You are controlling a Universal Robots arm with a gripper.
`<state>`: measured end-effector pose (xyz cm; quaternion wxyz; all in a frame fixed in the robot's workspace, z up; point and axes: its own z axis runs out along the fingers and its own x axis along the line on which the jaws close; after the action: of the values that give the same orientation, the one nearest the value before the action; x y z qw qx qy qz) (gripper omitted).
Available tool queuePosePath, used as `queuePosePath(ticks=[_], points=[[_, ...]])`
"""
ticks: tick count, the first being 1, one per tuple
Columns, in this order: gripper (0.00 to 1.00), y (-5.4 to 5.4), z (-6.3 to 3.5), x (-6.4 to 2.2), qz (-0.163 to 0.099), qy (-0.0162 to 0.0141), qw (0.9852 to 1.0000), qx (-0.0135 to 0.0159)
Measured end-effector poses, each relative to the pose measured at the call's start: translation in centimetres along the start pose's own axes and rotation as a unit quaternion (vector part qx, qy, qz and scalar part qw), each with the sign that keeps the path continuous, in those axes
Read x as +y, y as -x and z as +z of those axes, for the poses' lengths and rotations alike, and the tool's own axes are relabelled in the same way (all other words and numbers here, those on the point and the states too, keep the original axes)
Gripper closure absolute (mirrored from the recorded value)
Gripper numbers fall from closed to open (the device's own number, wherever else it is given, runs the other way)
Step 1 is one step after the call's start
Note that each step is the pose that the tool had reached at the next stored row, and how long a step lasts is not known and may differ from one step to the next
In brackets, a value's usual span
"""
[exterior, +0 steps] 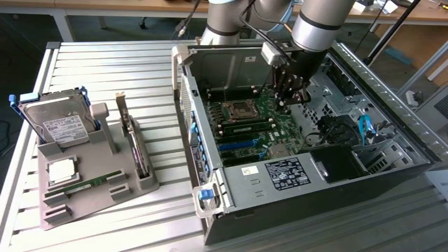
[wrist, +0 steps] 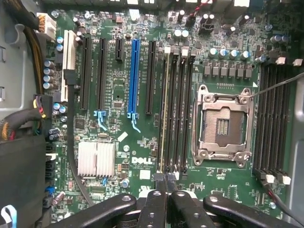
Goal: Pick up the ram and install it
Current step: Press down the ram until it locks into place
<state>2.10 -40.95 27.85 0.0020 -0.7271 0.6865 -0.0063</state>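
Note:
My gripper reaches down into the open computer case, just over the motherboard. In the wrist view its black fingers are pressed together with nothing between them. Their tips sit at one end of the bank of memory slots beside the empty processor socket. A thin ram stick appears to stand edge-on in the slot nearest the fingertips; in the exterior view it is a green strip. Another green ram stick lies in the grey holder on the table.
The grey holder also carries a hard drive, a square silver processor and a card with a metal bracket. Inside the case are a silver heatsink, cable bundles and a blue expansion slot. The table is slatted metal.

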Motion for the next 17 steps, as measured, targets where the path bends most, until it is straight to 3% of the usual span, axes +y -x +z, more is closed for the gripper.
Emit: queuePosePath(ticks=[17], points=[[0.89,0.1,3.94,0.04,-0.01,-0.0001,1.0,-0.0002]])
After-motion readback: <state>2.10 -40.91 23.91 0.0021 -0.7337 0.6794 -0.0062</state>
